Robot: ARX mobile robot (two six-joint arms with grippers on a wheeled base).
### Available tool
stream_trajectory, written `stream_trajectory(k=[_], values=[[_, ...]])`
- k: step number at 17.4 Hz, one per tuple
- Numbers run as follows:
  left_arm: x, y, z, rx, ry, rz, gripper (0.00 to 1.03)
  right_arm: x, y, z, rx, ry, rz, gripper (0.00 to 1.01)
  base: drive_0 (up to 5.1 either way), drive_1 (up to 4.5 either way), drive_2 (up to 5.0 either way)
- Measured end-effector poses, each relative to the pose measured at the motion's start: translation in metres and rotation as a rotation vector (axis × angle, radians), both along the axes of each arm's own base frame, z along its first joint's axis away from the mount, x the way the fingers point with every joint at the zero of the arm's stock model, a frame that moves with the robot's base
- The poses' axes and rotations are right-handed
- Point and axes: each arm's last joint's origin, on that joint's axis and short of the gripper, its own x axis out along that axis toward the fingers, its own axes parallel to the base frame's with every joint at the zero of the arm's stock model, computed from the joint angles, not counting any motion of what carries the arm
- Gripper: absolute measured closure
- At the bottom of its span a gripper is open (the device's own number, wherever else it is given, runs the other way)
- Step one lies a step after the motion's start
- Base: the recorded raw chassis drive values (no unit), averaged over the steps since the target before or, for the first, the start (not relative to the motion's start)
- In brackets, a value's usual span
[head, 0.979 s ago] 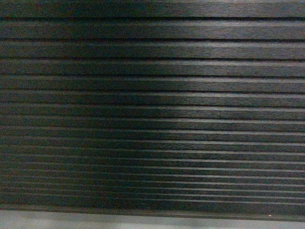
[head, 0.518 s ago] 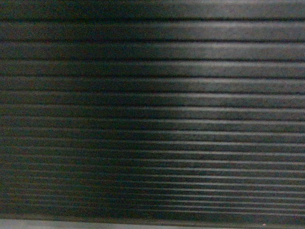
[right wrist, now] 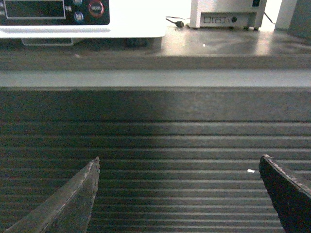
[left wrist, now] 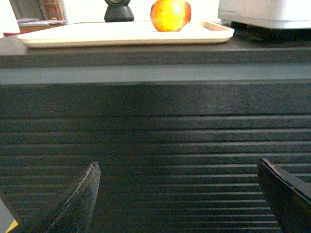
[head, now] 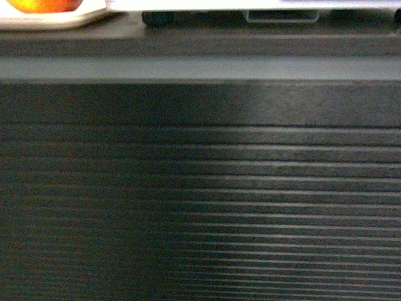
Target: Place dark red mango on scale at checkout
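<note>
Currently both fingers apart, empty | red-and-yellow mango on tray (left wrist: pixel 73 36) | risk: fingers striking tabletop (left wrist: pixel 146 75) edge

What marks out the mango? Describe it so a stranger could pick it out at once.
Start at the black slatted checkout and look along its dark top to the beige tray, left of the white scale. The mango sits on that tray: the only round red-and-yellow fruit, beside a small black stand.
</note>
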Motion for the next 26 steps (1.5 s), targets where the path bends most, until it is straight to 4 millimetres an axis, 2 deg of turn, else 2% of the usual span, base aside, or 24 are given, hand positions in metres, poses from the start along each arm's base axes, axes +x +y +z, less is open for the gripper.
stream_trajectory(k=[26], values=[[0.0000,0.0000,0.0001,0.000,0.000,0.000,0.05,0.0000,0.0000,0.0000,-0.001,0.000,0.001,0.03,0.0,0.00,0.0]])
